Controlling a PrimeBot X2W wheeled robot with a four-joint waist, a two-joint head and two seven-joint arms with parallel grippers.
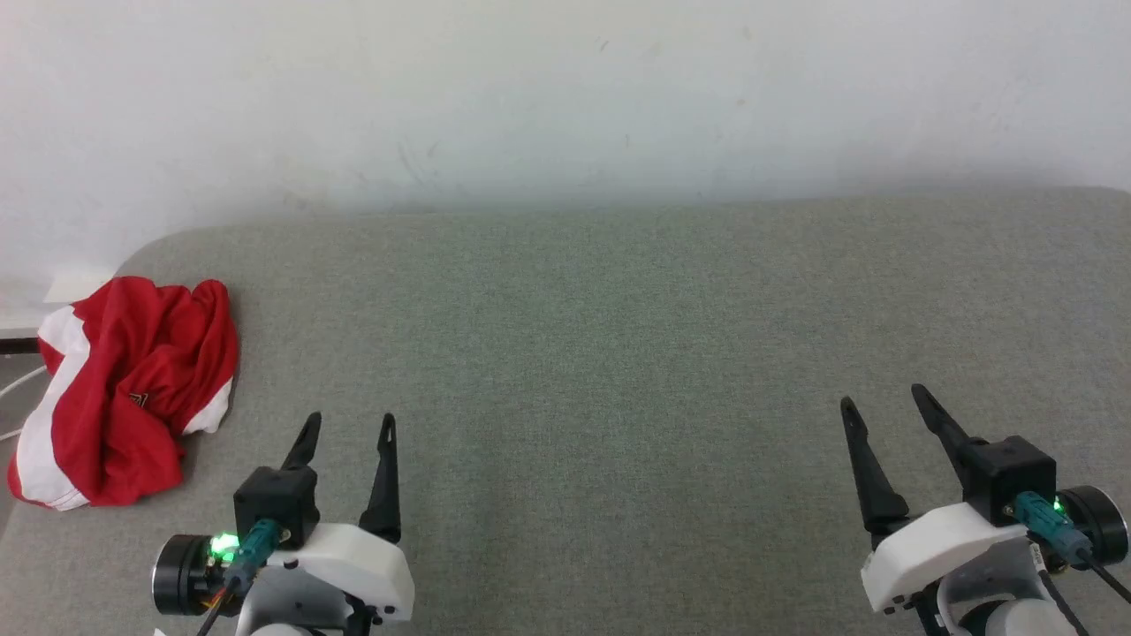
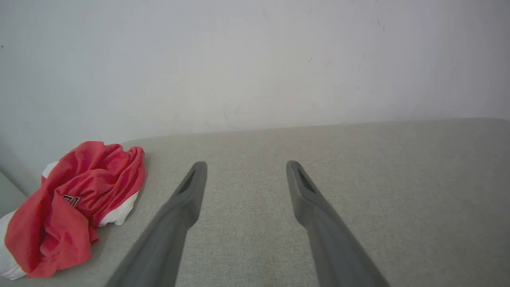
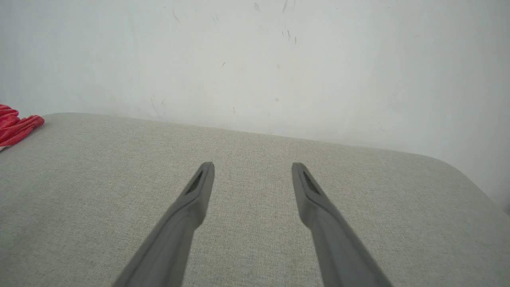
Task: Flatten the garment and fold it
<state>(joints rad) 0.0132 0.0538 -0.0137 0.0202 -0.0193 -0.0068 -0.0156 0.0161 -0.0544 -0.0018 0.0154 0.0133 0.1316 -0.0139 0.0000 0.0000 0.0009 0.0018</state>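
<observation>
While both claws stand released, we begin at the left gripper (image 1: 351, 417): its two dark fingers are spread with nothing between them, poised over the grey padded surface (image 1: 618, 353). The right gripper (image 1: 884, 396) is likewise spread and empty, well apart on the other side. Outward to the left lies the garment (image 1: 124, 389) — a crumpled heap at the surface's rounded left corner, near the left gripper but untouched, its outer part seeming to reach over the edge. We judge the main risk to be a pinch that catches several bunched layers at once, so the cloth lifts as a knot instead of opening; a pull toward the edge could also slide it off. The fabric is thin and bright red with white side bands — a small dark logo shows among the folds.
</observation>
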